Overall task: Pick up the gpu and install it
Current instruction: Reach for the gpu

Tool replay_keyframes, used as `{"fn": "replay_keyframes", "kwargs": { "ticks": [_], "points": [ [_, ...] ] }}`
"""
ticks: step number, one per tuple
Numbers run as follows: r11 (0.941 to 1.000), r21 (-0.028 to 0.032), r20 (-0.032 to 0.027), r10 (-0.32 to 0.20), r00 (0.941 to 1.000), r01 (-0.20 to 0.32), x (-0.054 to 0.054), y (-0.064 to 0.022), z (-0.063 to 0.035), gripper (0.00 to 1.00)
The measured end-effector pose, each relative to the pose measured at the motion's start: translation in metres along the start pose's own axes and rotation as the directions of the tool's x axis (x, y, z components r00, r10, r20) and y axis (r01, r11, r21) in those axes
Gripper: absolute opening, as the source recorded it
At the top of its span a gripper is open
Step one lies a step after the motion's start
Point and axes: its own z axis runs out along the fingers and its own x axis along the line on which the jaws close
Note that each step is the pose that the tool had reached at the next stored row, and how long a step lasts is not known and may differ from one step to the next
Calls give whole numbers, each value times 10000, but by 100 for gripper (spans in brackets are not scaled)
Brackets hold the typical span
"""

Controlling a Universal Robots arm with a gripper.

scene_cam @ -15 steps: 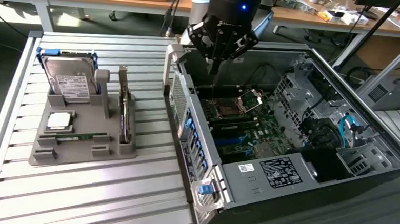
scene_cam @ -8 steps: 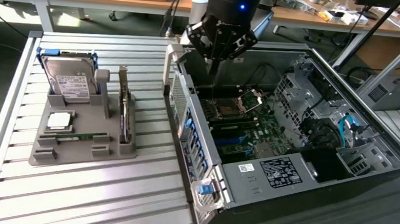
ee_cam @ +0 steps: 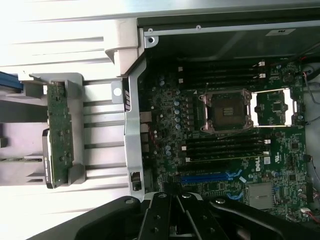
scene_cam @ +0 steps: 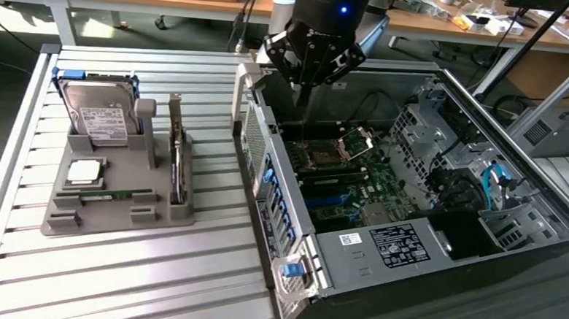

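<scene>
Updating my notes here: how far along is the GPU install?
Nothing looks done yet: the gpu stands on edge in the gray holder on the slatted table, outside the computer case. Nothing is in hand: the gripper is shut and empty, hanging over the motherboard in the open case. Both the pick-up and the install are left.

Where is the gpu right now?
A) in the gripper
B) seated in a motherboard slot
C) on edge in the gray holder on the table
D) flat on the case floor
C: the gpu stands on edge in the gray holder, well apart from the shut gripper, which hangs over the open case.
</scene>
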Motion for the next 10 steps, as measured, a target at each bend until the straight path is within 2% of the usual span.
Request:
{"fn": "replay_keyframes", "kwargs": {
  "ticks": [10],
  "points": [
    [10000, 9, 1, -2, 10000, 2, 24, -2, 0, 11]
  ]
}}
